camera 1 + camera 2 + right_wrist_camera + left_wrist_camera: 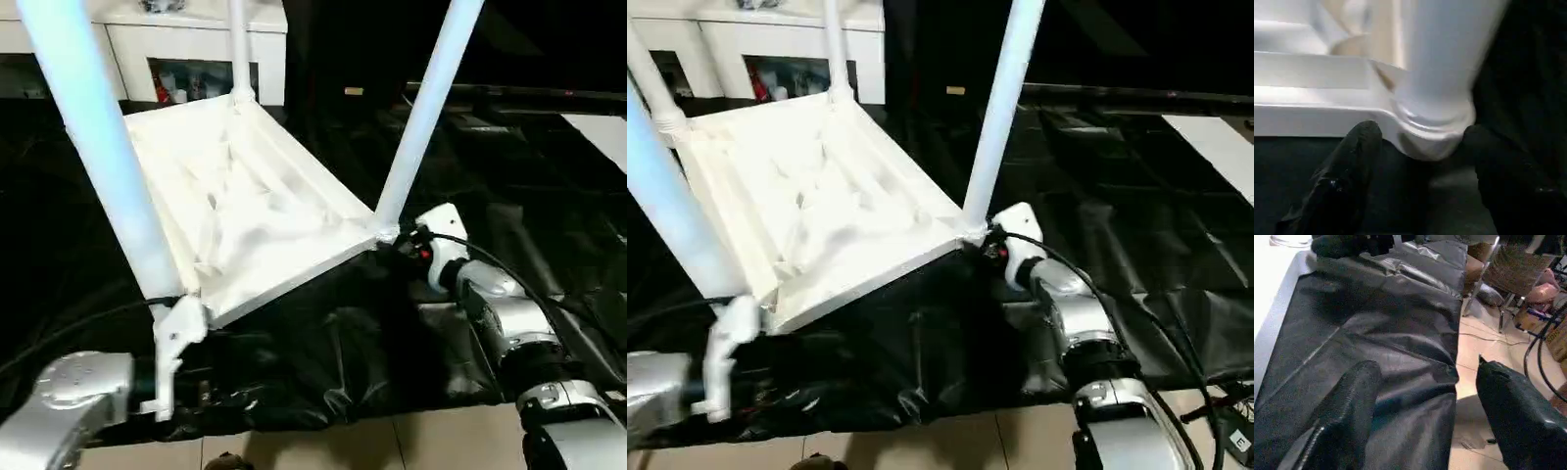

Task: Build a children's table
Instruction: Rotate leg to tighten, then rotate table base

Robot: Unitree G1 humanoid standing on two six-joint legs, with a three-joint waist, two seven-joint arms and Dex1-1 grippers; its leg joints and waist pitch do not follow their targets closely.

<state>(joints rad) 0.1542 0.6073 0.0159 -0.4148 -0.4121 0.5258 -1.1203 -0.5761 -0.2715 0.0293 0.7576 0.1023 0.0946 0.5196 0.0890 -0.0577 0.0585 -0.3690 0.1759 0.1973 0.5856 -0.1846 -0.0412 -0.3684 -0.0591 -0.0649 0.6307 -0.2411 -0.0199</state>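
Note:
The children's table top [255, 211] lies upside down on black cloth, tilted, its near edge facing me. White legs stand up from its corner sockets: one at the near left [93, 147], one at the near right [421, 117], one at the far corner [238, 49]. My right gripper [1420, 132] is at the near right corner, one black finger [1352, 161] on each side of the socket [1432, 129] that holds that leg. My left gripper [1425, 367] is by the near left corner, open, with only the cloth between its fingers [1347, 401].
A white cabinet [196, 39] with glass doors stands behind the table top. The black cloth [343, 352] ends at a tiled floor [392, 441] in front of me. A chair and clutter [1518, 274] stand on the floor beside the cloth.

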